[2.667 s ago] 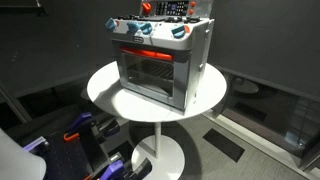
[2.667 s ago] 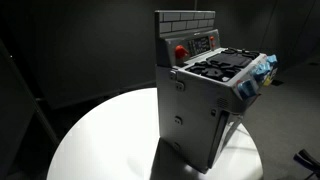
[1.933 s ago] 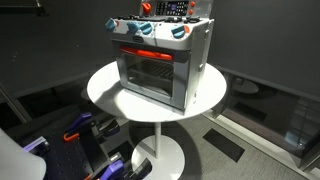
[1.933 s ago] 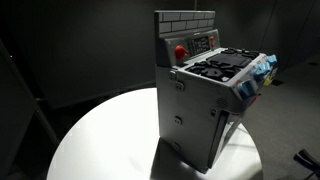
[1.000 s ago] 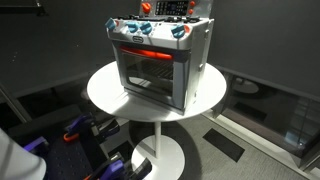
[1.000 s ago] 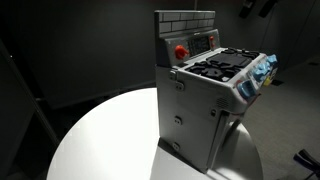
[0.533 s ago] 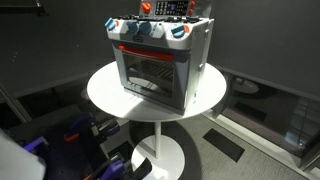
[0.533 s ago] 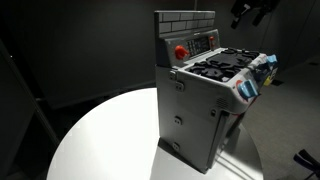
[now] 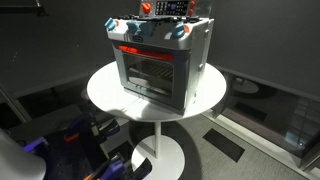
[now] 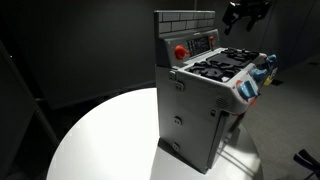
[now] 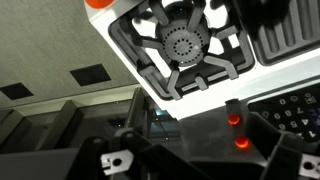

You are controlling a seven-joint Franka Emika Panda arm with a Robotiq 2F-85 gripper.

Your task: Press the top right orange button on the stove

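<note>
The silver-grey toy stove (image 9: pixel 160 62) stands on a round white table (image 9: pixel 105 90); it also shows in an exterior view (image 10: pixel 205 100). Its back panel carries a red knob (image 10: pixel 181 51) and a dark keypad. My gripper (image 10: pixel 245 12) hangs above and behind the stove's right end, apart from it. In the wrist view the black burner (image 11: pixel 185 45) is at the top. Two glowing orange buttons (image 11: pixel 233 118) (image 11: pixel 240 141) sit one above the other on the shaded panel. My gripper (image 11: pixel 200 168) is a dark mass along the bottom edge, and its fingertips are not distinct.
The table's white top (image 10: pixel 100 140) spreads in front of and beside the stove. Blue-grey knobs (image 10: pixel 250 88) stick out of the stove's front. Dark floor and the robot's base clutter (image 9: pixel 90 135) lie beside the table's pedestal (image 9: pixel 158 155).
The gripper has come into the exterior view from the top right and moved down and left toward the stove's back panel. The stove has not moved.
</note>
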